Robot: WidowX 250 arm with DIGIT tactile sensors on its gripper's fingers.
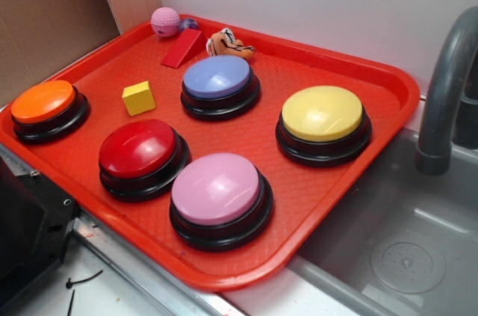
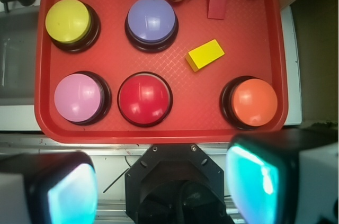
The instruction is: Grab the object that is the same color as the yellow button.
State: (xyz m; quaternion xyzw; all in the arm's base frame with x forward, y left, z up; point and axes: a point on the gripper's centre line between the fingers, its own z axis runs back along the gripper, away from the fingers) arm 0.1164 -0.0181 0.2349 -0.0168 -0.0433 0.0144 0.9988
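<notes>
So I've got the big red plastic tray [image 2: 159, 128] laid out below me, five dome buttons on it. The round yellow dome button on its black base [image 2: 68, 20] sits far left in the wrist view. My pincer [image 2: 164, 184] hangs off the tray's near edge, fingers spread wide, holding nothing. The small matte yellow block [image 2: 205, 54] lies ahead and a bit right of it, between the purple and orange buttons, long axis running diagonally, so I'd guess a wrist turn first.

Red tray [image 1: 388, 88], orange button [image 1: 43, 101], red wedge [image 1: 183, 48], pink ball [image 1: 165, 22]
</notes>
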